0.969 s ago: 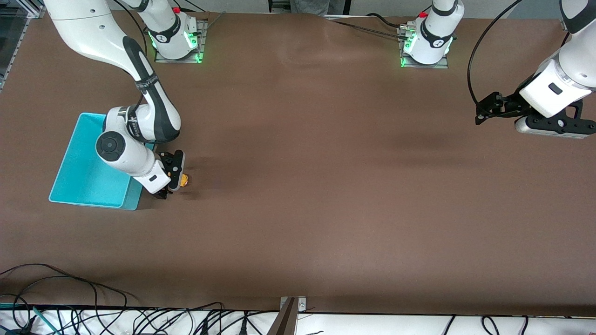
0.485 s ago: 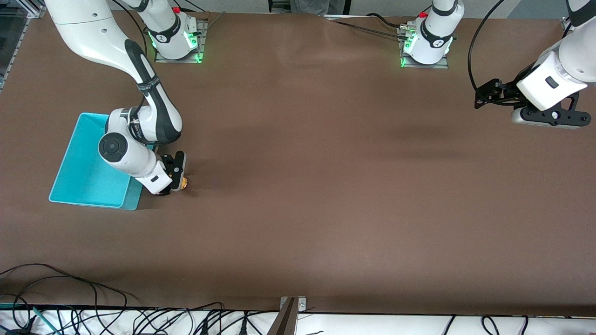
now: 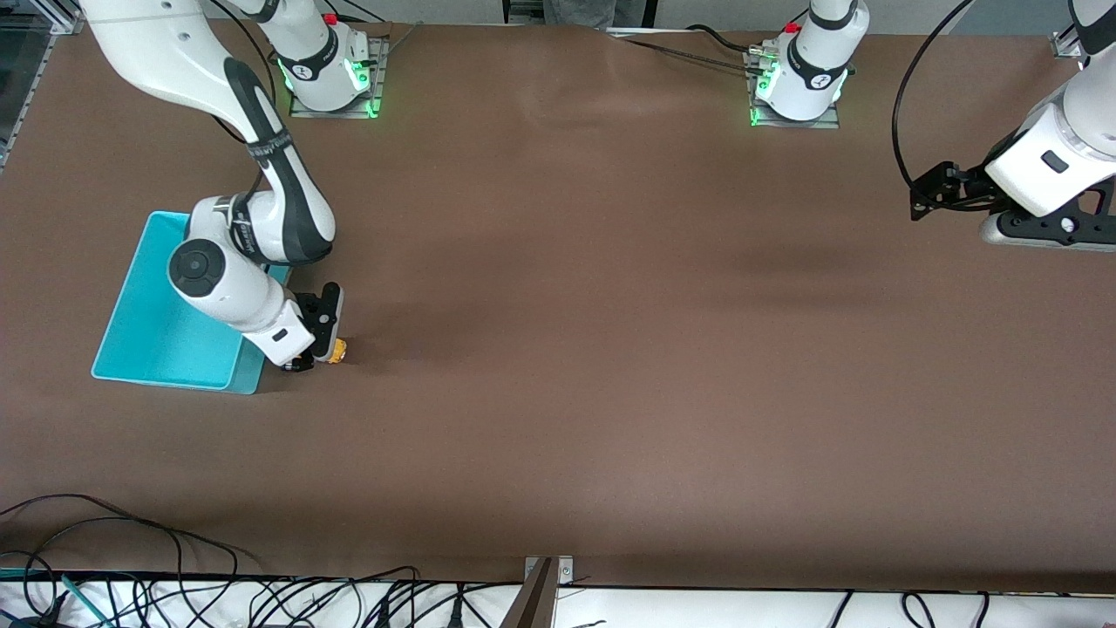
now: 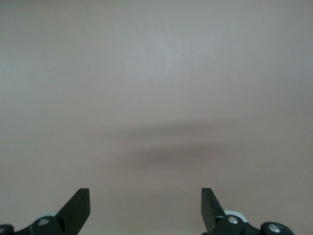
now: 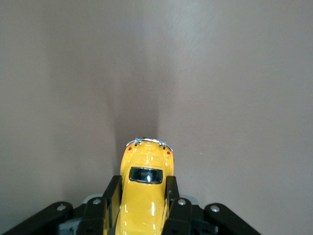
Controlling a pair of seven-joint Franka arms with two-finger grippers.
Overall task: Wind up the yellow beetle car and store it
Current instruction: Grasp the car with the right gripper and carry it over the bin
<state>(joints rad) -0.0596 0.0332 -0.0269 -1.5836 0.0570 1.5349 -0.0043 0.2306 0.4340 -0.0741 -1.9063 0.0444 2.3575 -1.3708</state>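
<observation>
The yellow beetle car (image 5: 145,183) is a tiny glossy toy with a dark window, and my right gripper (image 5: 143,192) is shut on its sides. In the front view only a small yellow bit of the car (image 3: 337,351) shows past the right gripper (image 3: 324,347), low over the brown table beside the turquoise bin (image 3: 139,336). My left gripper (image 4: 145,203) is open with nothing between its fingers, held up over the left arm's end of the table (image 3: 933,194), where that arm waits.
The turquoise bin's rim (image 3: 161,380) lies close to the right hand, toward the right arm's end of the table. Cables (image 3: 131,567) run along the table edge nearest the front camera. The two arm bases (image 3: 330,70) stand at the edge farthest from it.
The right gripper's fingers closed on the car and the hand has shifted slightly toward the bin. The left gripper has drifted outward, toward its own end of the table.
</observation>
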